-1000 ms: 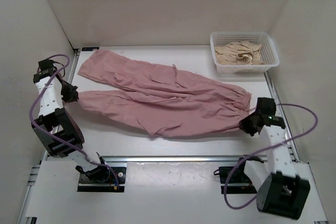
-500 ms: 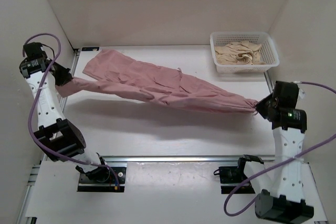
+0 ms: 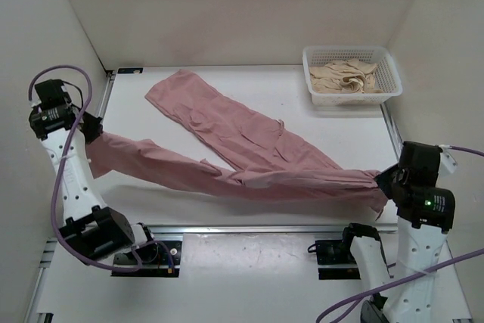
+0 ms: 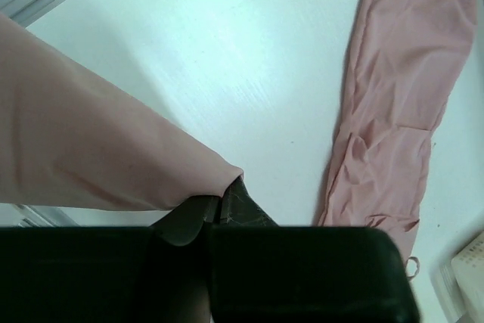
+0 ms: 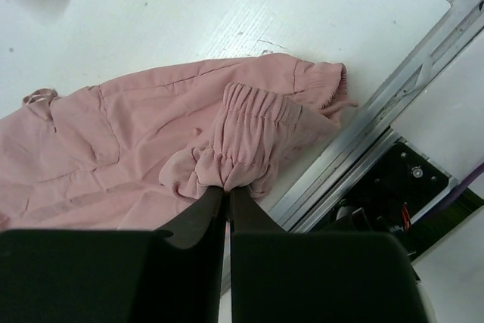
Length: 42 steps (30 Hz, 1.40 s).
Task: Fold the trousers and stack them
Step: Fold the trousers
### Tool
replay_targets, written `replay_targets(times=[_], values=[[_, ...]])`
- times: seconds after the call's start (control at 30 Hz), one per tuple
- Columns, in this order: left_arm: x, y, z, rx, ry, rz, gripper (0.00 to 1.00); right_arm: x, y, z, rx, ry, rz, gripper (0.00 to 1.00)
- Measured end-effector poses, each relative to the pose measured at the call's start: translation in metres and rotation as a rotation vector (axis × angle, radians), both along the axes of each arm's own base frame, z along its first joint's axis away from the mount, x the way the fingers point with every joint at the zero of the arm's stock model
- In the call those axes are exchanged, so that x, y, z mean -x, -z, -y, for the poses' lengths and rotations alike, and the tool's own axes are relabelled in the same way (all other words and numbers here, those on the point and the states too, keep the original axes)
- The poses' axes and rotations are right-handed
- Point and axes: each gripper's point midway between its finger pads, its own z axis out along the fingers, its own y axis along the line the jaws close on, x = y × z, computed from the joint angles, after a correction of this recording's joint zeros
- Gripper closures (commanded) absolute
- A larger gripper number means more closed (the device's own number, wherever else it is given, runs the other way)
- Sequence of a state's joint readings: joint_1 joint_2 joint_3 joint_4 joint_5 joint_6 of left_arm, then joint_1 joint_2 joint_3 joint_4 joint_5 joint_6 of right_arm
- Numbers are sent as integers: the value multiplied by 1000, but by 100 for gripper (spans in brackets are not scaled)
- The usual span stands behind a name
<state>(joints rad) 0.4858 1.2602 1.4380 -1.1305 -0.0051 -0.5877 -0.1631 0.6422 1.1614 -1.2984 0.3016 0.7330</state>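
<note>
We see large dusty-pink thin-fabric trousers strung across a white table between two robot arms. At nine o'clock the left gripper is clenched on the hem of one leg, holding that end clear of the tabletop. From the left wrist camera the fabric's edge is caught between the fingertips, so the pinch itself is visible. At four o'clock the right gripper is clamped tight on a bunch of the gathered elastic waist. The rest of the waistband spills beside it at the table's near edge. The other leg lies flat, reaching toward eleven o'clock. At one o'clock a white plastic lattice basket holds a crumpled beige-cream garment. The right arm is partly cut off at the bottom of the overhead view.
</note>
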Motion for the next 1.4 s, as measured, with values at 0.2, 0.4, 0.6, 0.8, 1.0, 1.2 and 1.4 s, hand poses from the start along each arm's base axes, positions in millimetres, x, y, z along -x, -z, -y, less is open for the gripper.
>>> replay_targets(times=[0.2,0.4,0.6,0.8,1.0,1.2,1.4], values=[[-61,-1,-5,11,70,-14,90,-15,15,2,-26,18,-87,100],[-155,20,17,26,207,-57,90,-42,43,6,-52,34,-183,100],[-248,17,57,-32,328,16,90,-74,66,18,-34,58,-269,100],[-283,28,78,-48,377,54,90,-96,84,31,4,81,-328,100],[-291,46,78,-36,376,34,90,-111,93,36,15,73,-339,100],[-289,41,78,-43,371,38,90,-121,88,44,16,85,-308,100],[-264,27,76,-95,377,-1,90,-121,85,53,8,104,-298,100]])
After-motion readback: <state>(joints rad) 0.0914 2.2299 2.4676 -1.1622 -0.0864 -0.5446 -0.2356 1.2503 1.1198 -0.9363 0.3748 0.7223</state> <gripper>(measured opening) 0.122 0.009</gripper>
